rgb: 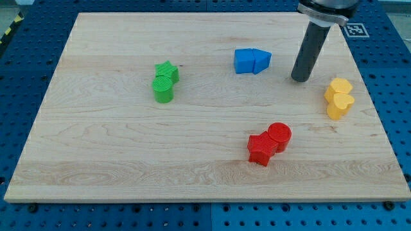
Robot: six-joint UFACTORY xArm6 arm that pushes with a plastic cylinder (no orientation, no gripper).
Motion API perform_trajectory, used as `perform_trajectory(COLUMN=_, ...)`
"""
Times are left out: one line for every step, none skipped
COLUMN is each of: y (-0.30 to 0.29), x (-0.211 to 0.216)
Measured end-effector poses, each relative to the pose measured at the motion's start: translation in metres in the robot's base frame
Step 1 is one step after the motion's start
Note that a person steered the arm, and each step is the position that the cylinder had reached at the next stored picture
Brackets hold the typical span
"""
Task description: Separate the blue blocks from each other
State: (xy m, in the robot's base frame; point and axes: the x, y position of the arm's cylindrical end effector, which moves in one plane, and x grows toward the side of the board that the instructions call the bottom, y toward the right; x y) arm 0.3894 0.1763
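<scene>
Two blue blocks touch each other at the upper middle of the board: a blue cube-like block (pixel 243 61) on the left and a blue wedge-like block (pixel 261 60) against its right side. My tip (pixel 299 79) rests on the board to the right of the blue pair, a short gap away from the wedge, at about the same height in the view.
A green star block (pixel 168 70) touches a green cylinder (pixel 163 90) at the view's left. A red star-like block (pixel 260 149) touches a red cylinder (pixel 279 136) at the lower middle. Two yellow blocks (pixel 339 98) sit together at the right edge of the wooden board (pixel 96 147).
</scene>
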Motion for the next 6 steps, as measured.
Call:
perform_trajectory(y=0.000, x=-0.026)
perform_trajectory(y=0.000, x=-0.039)
perform_trajectory(y=0.000, x=-0.040)
perform_trajectory(y=-0.002, x=-0.040)
perform_trajectory(y=-0.031, x=-0.040)
perform_trajectory(y=-0.079, x=-0.039)
